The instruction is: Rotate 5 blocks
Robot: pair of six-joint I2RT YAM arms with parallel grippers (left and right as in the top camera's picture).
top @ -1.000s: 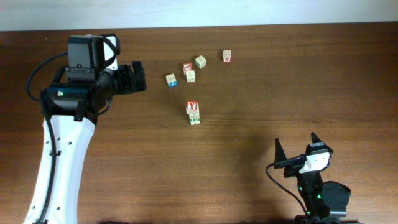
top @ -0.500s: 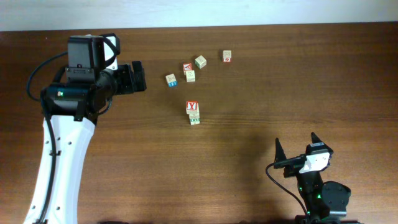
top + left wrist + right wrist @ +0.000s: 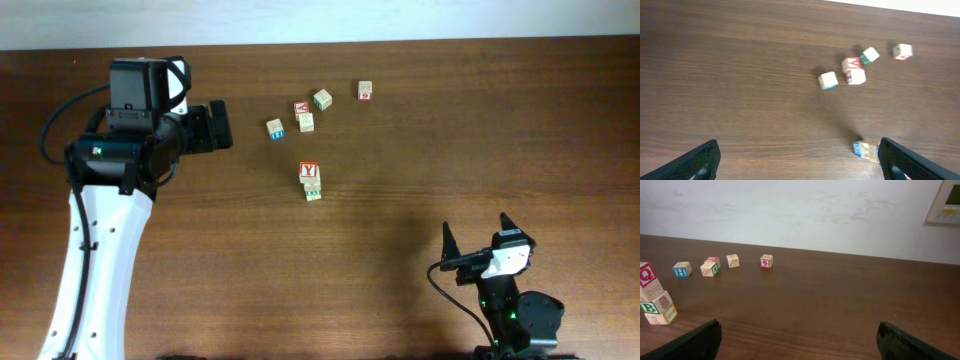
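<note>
Wooden blocks [image 3: 306, 122] lay clustered at the table's [image 3: 450, 130] far middle, some stacked nearby; I saw the left gripper [image 3: 222, 125] and right gripper [image 3: 476, 230] both spread wide, empty, apart from them.

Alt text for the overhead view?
Seven alphabet blocks sit on a wooden table: five scattered toward the far edge, two touching nearer, one showing a red Y. Left claw, open and empty, points at them; right claw, open, sits bottom right.

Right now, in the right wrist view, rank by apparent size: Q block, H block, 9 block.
1. Q block: largest, but nearest the camera and cut off at the edge.
2. H block.
3. 9 block: slightly smaller, farther away.
</note>
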